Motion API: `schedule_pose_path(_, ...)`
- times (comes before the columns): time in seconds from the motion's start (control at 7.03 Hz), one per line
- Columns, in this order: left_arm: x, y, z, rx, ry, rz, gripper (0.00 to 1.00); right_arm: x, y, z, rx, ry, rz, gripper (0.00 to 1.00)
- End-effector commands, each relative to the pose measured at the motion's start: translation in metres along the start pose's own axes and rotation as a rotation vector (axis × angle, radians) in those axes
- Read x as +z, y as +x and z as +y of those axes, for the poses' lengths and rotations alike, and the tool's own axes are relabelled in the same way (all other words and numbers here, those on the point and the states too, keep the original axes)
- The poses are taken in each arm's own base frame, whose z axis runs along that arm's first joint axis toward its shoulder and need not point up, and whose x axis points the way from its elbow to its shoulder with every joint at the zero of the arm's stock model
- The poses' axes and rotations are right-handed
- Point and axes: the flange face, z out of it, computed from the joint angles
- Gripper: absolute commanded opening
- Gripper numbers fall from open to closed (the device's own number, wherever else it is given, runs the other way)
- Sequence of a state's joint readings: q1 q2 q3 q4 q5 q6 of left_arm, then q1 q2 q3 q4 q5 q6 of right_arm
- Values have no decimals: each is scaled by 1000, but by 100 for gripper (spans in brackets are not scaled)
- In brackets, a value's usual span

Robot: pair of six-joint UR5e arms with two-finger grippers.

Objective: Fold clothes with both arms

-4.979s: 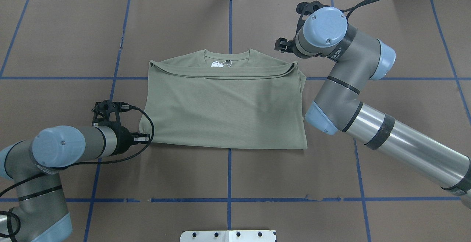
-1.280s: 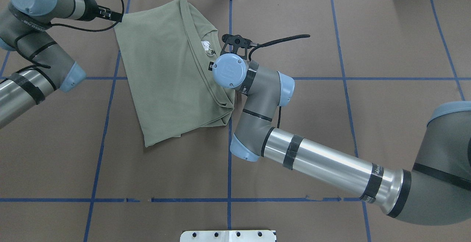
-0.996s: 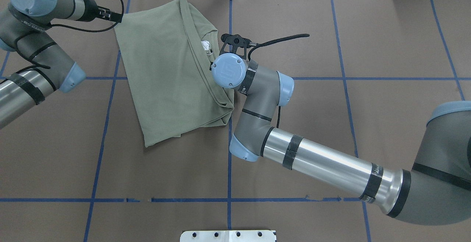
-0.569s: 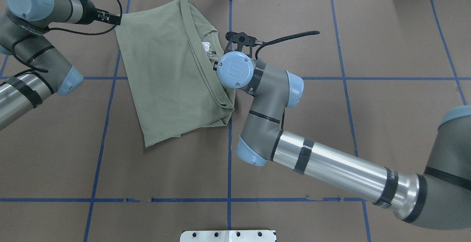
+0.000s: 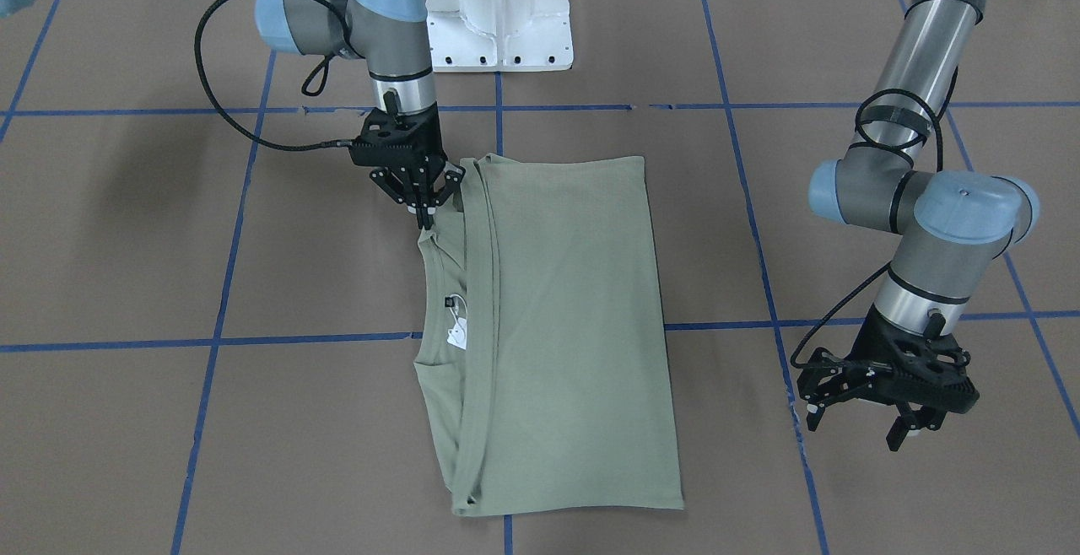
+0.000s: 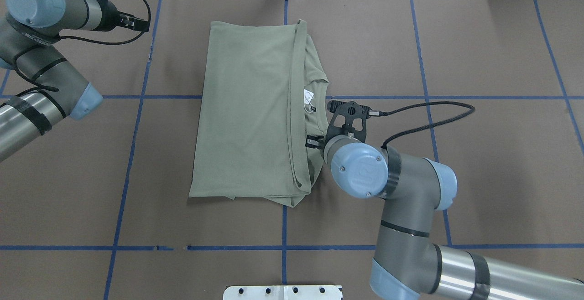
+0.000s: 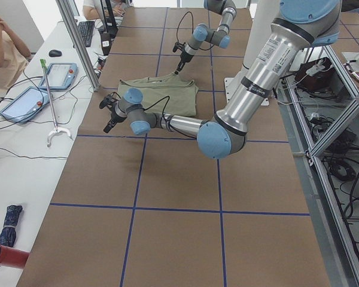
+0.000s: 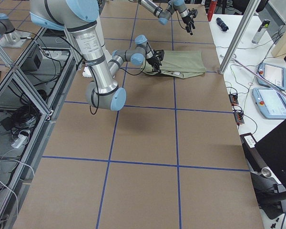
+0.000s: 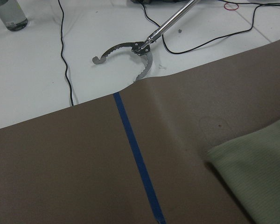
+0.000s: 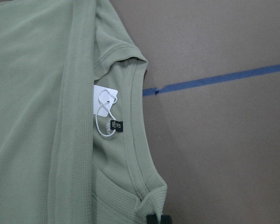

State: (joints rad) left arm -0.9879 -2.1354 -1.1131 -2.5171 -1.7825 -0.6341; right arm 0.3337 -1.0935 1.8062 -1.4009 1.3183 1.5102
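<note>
Facing the robot: the shirt (image 5: 557, 327) lies folded lengthwise on the brown tabletop (image 5: 253, 420), its collar and white tag (image 5: 458, 334) showing beside the folded-over layer. The right arm (image 5: 396, 40) points down at a slant, its jaws pinched together on the shirt's edge near the collar. The left arm (image 5: 928, 277) hangs well apart on the shirt's other side, jaws spread over bare tabletop

Overhead: the right arm's blue wrist cap hides its jaws; the left arm's are too small to judge

Side views: both sets of jaws are too small to read

Left wrist camera: only a shirt corner, cut off by the frame, near a blue tape line (image 9: 135, 154)

Right wrist camera: black fingertips (image 10: 154, 218), cropped at the bottom edge, clamp bunched fabric below the neckline
</note>
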Motion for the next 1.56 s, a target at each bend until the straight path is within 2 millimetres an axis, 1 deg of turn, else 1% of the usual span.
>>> schedule_pose_path(0.0, -1, 1, -1, 1, 2, 1, 100, -8, 18, 25, -15, 4, 16, 0)
schedule_pose_path(0.28, -1, 1, 0, 1, 1, 3, 100, 2, 35, 26, -58, 2, 48, 0)
schedule_pose_path(0.43, -1, 1, 0, 1, 1, 3, 100, 0, 36, 20, -109, 5, 46, 0)
schedule_pose_path(0.57, 0, 2, 0, 2, 0, 4, 100, 2, 37, 19, -116, 4, 50, 0)
schedule_pose_path(0.71, 1, 3, 2, 3, -3, 5, 100, 3, 43, 18, -117, 5, 58, 0)
schedule_pose_path(0.85, 1, 2, 3, 3, -4, 4, 100, 1, 45, 15, -139, 1, 55, 47)
schedule_pose_path(1.0, 1, 2, 3, 3, -4, 4, 100, -5, 42, 6, -198, -34, 37, 99)
schedule_pose_path(1.14, 1, 2, 3, 3, -4, 4, 100, -7, 42, -4, -207, -109, 24, 100)
schedule_pose_path(1.28, 2, 1, 6, 2, -9, 2, 100, -8, 26, -7, -233, -132, 5, 100)
schedule_pose_path(1.42, 2, 0, 7, 2, -10, 1, 100, 0, -4, -4, -260, -160, -10, 100)
